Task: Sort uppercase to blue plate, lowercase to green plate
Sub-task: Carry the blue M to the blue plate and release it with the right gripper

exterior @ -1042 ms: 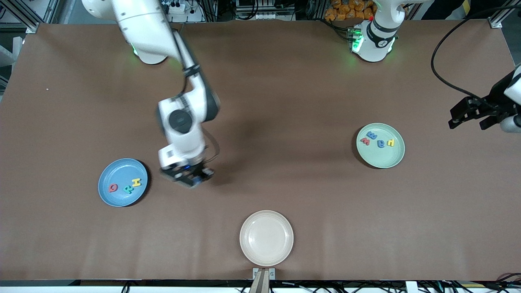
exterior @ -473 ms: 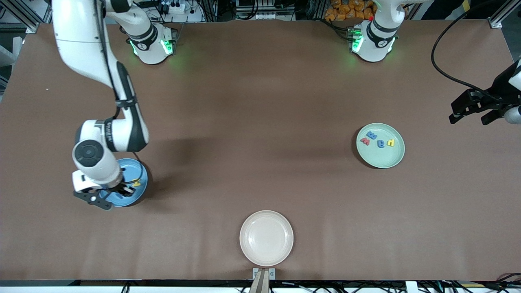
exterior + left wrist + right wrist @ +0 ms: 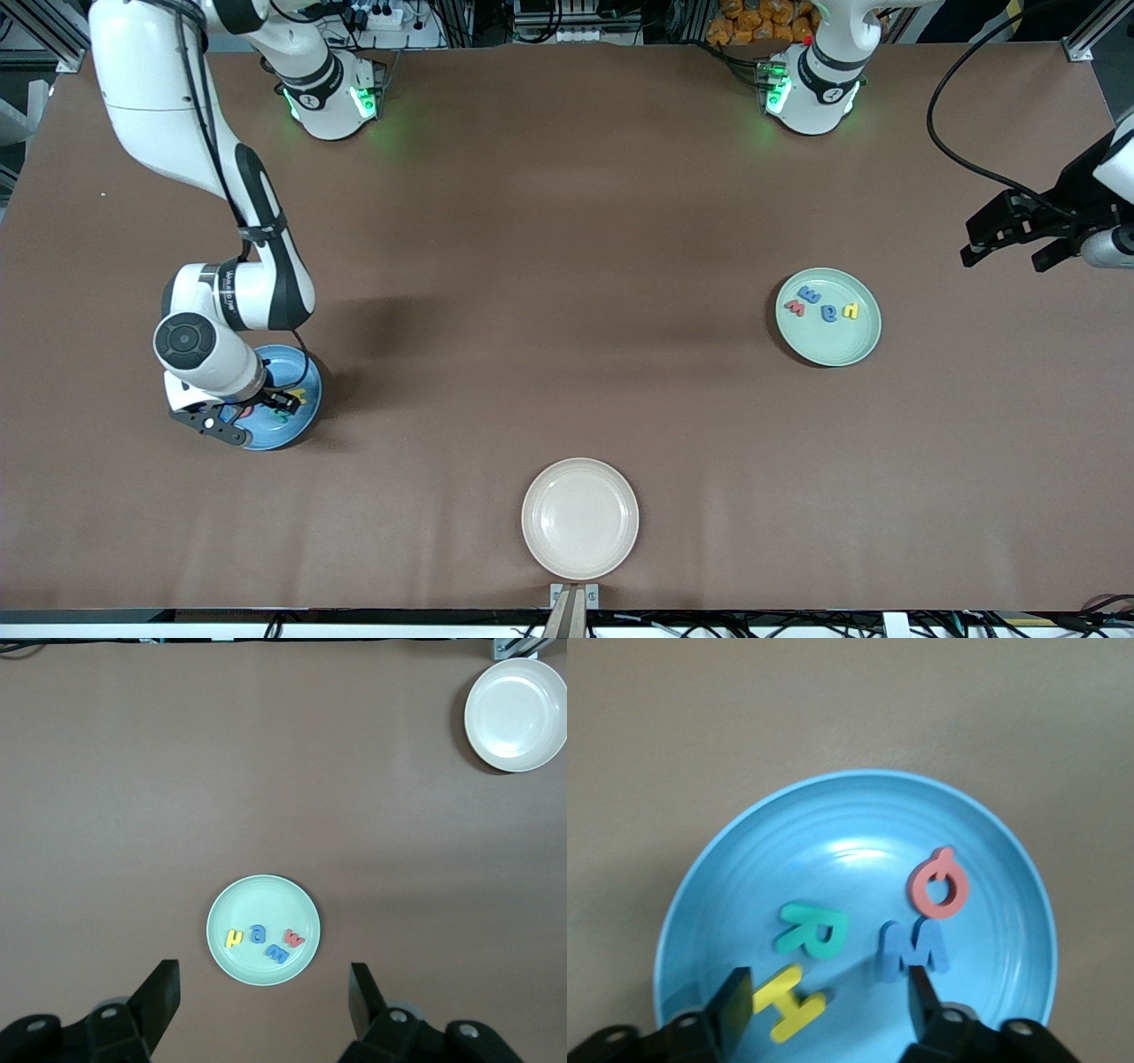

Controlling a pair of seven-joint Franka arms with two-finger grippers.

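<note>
We see a cream plate [image 3: 579,518] lying empty on our brown table [image 3: 567,221], at the six o'clock edge of the front view; just below it at six sits a small metal bracket [image 3: 574,595]

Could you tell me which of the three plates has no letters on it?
The cream plate, nearest the front camera, is bare; the blue plate and the green plate each hold foam letters.

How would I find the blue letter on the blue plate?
Look toward the right arm's end of the table for the blue plate, under the right gripper. Four foam letters lie in it. The blue M sits beside the red Q; it alone is blue, unlike the green R and yellow H.
</note>
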